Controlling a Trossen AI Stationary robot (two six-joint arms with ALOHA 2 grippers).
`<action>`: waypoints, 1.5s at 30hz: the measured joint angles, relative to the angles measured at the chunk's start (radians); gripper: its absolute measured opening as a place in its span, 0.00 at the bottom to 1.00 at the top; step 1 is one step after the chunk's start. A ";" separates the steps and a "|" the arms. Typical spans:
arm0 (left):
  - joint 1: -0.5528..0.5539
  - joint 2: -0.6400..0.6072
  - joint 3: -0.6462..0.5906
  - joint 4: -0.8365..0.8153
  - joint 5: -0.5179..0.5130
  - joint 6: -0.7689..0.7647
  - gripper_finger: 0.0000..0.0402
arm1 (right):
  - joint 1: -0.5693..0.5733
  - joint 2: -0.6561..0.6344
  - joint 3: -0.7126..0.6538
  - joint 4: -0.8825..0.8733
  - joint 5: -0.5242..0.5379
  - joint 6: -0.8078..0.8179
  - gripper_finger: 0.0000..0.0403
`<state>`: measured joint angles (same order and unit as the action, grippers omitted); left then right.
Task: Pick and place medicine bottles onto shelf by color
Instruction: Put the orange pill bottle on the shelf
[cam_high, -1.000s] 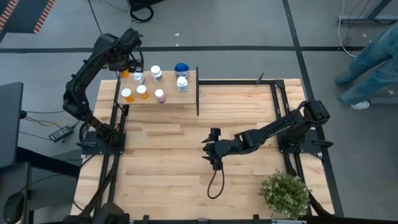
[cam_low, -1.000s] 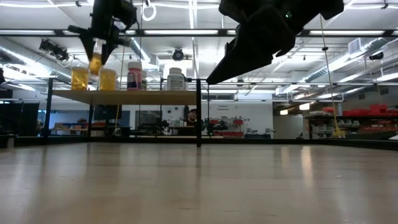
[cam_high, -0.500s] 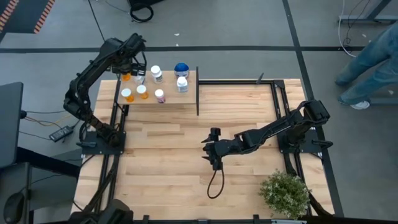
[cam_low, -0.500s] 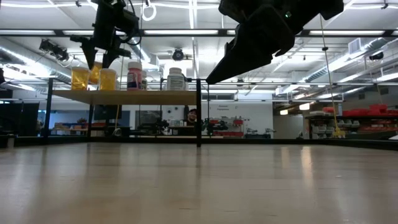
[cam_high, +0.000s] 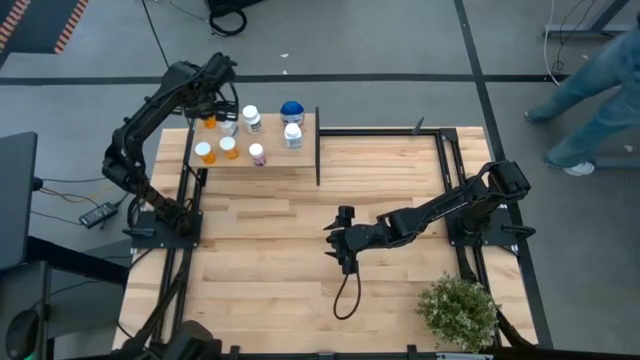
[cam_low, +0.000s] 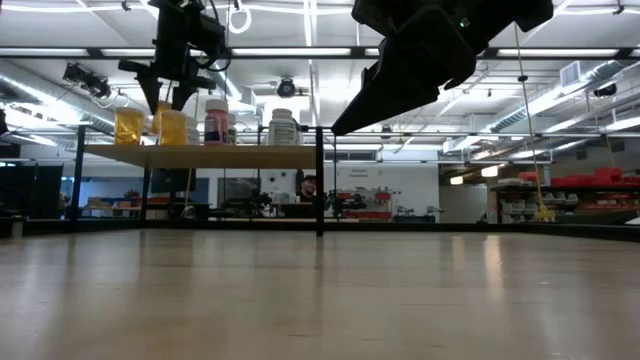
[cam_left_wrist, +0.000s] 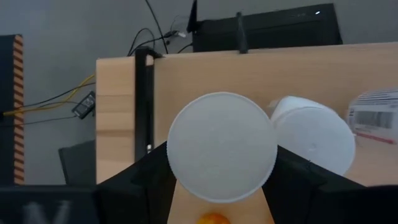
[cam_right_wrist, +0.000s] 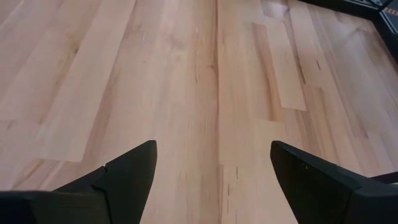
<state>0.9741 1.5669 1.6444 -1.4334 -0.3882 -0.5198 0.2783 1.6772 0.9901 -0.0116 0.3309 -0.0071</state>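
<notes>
While a person (cam_high: 590, 95) walks past, left gripper (cam_high: 213, 118) over the shelf (cam_high: 270, 160), fingers straddling an orange bottle (cam_left_wrist: 222, 147), right gripper (cam_high: 346, 250) spread wide above the table (cam_high: 300, 290).

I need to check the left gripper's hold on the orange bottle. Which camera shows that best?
The left wrist view: the orange bottle's white cap fills the gap between the left gripper's fingers. The high view shows it small beside the gripper at the shelf's far corner; the low view shows its side; the right wrist view shows only tabletop.

Right claw (cam_right_wrist: 211, 171) spread wide above the plank tabletop (cam_right_wrist: 205, 81).
</notes>
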 joint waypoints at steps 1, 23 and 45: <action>-0.004 0.000 0.000 0.009 0.000 0.001 0.51 | 0.000 0.000 0.000 0.000 0.000 0.000 0.80; -0.011 -0.002 -0.109 0.065 -0.042 -0.023 0.54 | 0.000 0.000 0.000 -0.001 -0.012 0.003 0.80; 0.014 -0.011 -0.164 0.093 0.029 0.014 0.55 | 0.006 0.000 0.000 -0.002 -0.019 0.003 0.80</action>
<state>0.9882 1.5555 1.4799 -1.3404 -0.3592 -0.5053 0.2840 1.6772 0.9901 -0.0132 0.3115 -0.0044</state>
